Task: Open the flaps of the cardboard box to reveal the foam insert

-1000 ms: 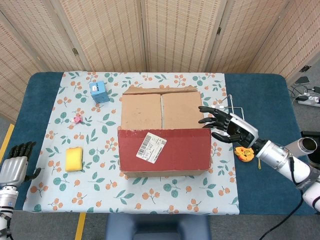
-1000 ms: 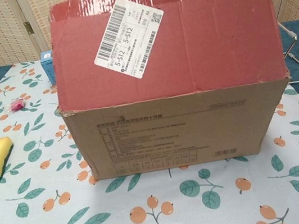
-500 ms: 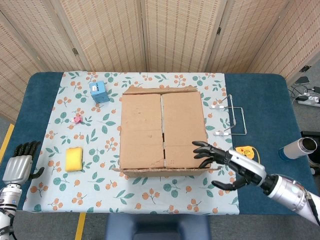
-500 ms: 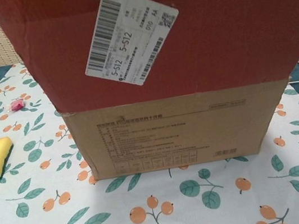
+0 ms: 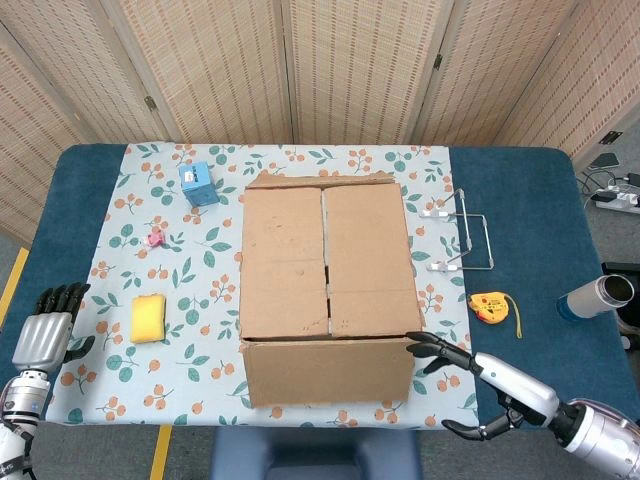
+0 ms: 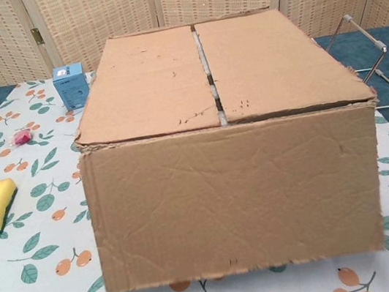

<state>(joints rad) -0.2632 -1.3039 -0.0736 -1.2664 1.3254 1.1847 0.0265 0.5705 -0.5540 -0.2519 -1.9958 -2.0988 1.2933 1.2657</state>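
near the tabletop's front edge the right robot hand hovers empty with fingers spread beside the box's near flap, which hangs down, the left robot hand waits empty at the left, and the inner flaps still lie closed.

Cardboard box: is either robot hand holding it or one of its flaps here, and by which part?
Nothing is held. The right robot hand is open beside the cardboard box's folded-down front flap; the left robot hand hovers open over the table's left side.

Silver-backed left hand and right hand, black fingers.
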